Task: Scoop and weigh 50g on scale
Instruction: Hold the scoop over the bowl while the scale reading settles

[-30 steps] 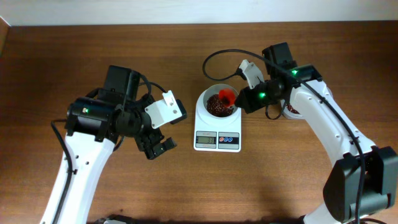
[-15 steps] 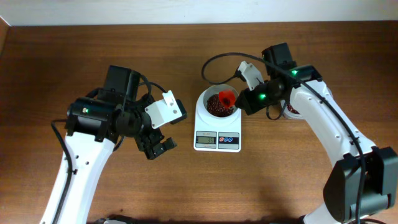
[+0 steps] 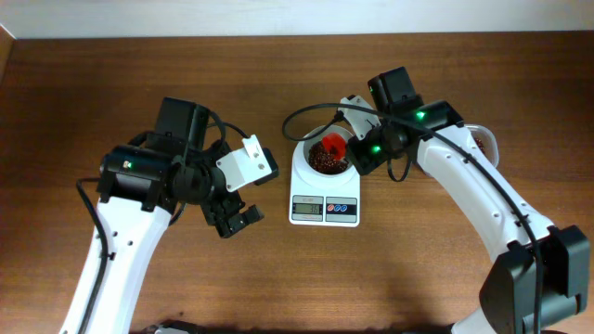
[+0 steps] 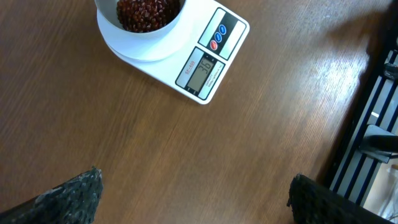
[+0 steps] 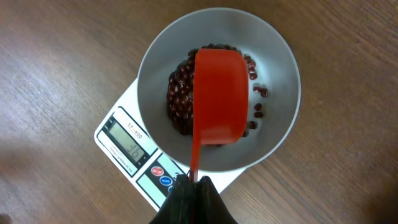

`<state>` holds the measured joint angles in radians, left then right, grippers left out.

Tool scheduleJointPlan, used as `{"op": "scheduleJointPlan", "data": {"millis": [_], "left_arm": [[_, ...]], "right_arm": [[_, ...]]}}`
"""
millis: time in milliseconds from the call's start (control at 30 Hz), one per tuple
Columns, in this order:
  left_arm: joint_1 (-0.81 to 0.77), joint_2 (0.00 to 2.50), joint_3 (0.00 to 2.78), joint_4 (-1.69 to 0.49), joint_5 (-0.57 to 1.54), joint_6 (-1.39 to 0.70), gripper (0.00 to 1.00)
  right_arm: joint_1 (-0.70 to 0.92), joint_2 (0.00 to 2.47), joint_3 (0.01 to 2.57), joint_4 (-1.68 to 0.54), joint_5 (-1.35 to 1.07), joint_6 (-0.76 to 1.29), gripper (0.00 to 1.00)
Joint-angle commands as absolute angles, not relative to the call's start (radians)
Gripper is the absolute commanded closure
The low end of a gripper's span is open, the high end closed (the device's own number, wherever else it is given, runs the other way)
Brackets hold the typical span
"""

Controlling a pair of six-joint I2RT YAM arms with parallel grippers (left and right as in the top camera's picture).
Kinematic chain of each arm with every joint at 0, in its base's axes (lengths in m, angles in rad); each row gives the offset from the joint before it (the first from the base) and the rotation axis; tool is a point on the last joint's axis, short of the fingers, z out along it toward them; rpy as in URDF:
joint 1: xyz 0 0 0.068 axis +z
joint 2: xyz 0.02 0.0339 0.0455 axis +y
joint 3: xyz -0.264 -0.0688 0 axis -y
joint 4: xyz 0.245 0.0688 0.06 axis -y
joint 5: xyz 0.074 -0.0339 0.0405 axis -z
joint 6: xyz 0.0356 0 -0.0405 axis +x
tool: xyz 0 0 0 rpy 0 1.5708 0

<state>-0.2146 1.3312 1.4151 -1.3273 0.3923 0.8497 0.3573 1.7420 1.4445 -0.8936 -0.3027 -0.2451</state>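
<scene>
The white scale [image 3: 324,206] lies mid-table with its round bowl [image 3: 306,147] holding dark reddish-brown beans [image 3: 320,163]. My right gripper [image 3: 357,153] is shut on the thin handle of a red scoop [image 3: 334,144]. In the right wrist view the scoop [image 5: 217,93] hangs upside down over the beans [image 5: 179,93] inside the bowl [image 5: 280,62], handle pinched in the gripper [image 5: 194,180]. The display [image 4: 200,70] reads what looks like 36. My left gripper [image 3: 237,218] hovers open left of the scale, its fingers [image 4: 74,193] wide apart above bare wood, scale [image 4: 221,37] ahead of it.
A white-rimmed container of beans [image 3: 483,141] shows behind the right arm at the right. A black cable [image 3: 306,116] loops above the bowl. The table's far edge [image 3: 278,37] runs along the top. Dark framework [image 4: 379,124] stands at the right of the left wrist view.
The right arm has swung left, carrying the scoop slightly further over the bowl and uncovering the bean container at the right. The left arm has not moved.
</scene>
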Motion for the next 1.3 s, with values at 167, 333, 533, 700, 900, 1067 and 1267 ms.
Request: {"op": "scheduleJointPlan", "data": {"millis": [167, 333, 533, 700, 900, 1067, 1267], "left_arm": [[-0.211, 1.318, 1.407, -1.328, 0.397, 0.865, 0.01], [-0.211, 1.318, 1.407, -1.328, 0.397, 0.865, 0.01], [-0.211, 1.318, 1.407, -1.328, 0.397, 0.865, 0.01], [-0.211, 1.318, 1.407, -1.328, 0.397, 0.865, 0.01], [-0.211, 1.318, 1.407, -1.328, 0.397, 0.865, 0.01], [-0.211, 1.318, 1.407, -1.328, 0.397, 0.865, 0.01], [-0.211, 1.318, 1.407, -1.328, 0.397, 0.865, 0.01]], "right_arm": [[0.362, 1.702, 1.478, -0.881, -0.263, -0.212, 0.96], [0.374, 1.695, 1.478, -0.907, -0.222, -0.228, 0.96], [0.375, 1.690, 1.485, -0.930, -0.228, -0.244, 0.96], [0.381, 1.689, 1.487, -0.937, -0.244, -0.254, 0.96], [0.381, 1.689, 1.487, -0.939, -0.280, -0.269, 0.96], [0.381, 1.687, 1.487, -0.925, -0.276, -0.212, 0.96], [0.380, 1.687, 1.492, -0.917, -0.250, -0.201, 0.96]]}}
